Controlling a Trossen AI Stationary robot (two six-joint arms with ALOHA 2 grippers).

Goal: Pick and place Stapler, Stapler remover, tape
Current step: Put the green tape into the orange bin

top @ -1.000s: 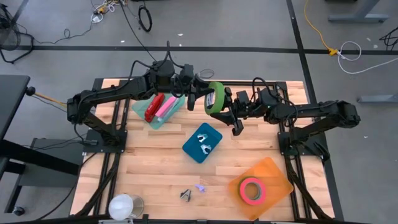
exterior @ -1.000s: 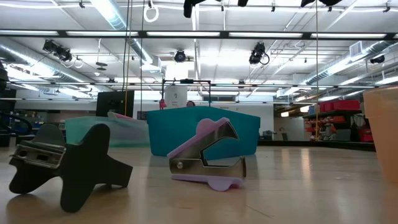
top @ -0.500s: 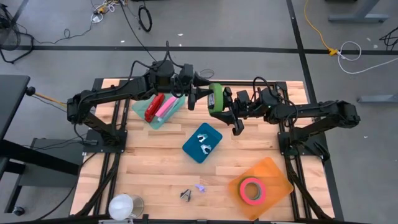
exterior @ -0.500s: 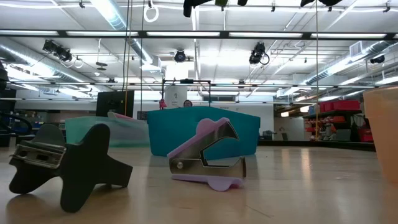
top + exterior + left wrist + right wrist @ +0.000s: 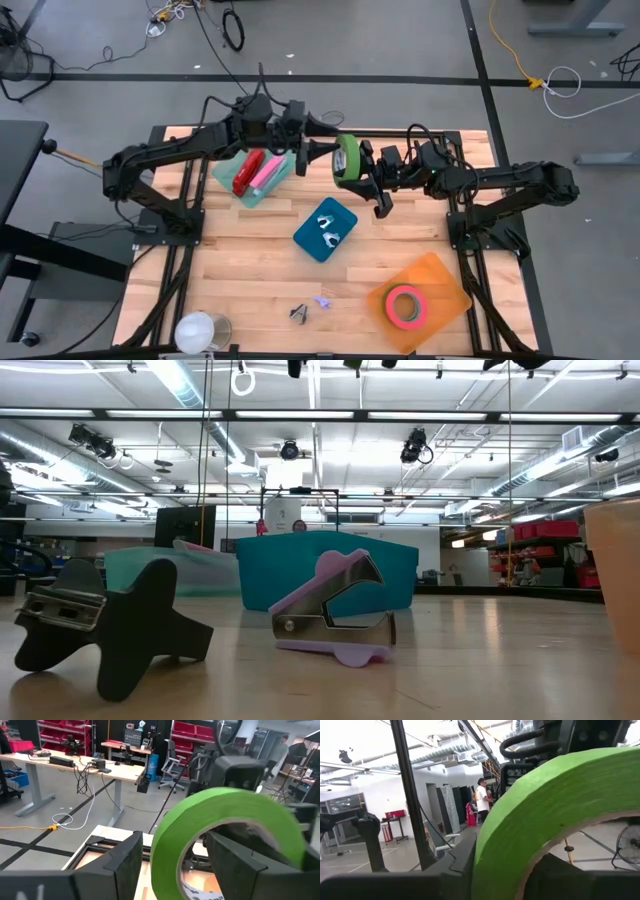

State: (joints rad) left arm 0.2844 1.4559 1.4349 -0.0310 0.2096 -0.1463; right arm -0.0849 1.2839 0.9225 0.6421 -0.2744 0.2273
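Note:
A green tape roll hangs on edge high above the table's far middle, between my two grippers. My right gripper comes from the right and is shut on it. My left gripper comes from the left and stands open. Its fingers straddle the roll's wall, with a gap showing beside the outer one. A red stapler lies in a pale teal tray. On the near table lie a black staple remover and a purple one. My right gripper holds the roll's wall, one finger inside the hole and one outside. The fingers reach in about level from the table's right. The roll stands on edge, lifted well clear of the table.
A blue tray with staple removers in it sits mid-table. An orange tray at the near right holds a pink tape roll. A white cup stands at the near left. In the low view the two loose removers fill the foreground.
My left gripper has opened and let go of the green roll's wall. The roll stays aloft in my right gripper.

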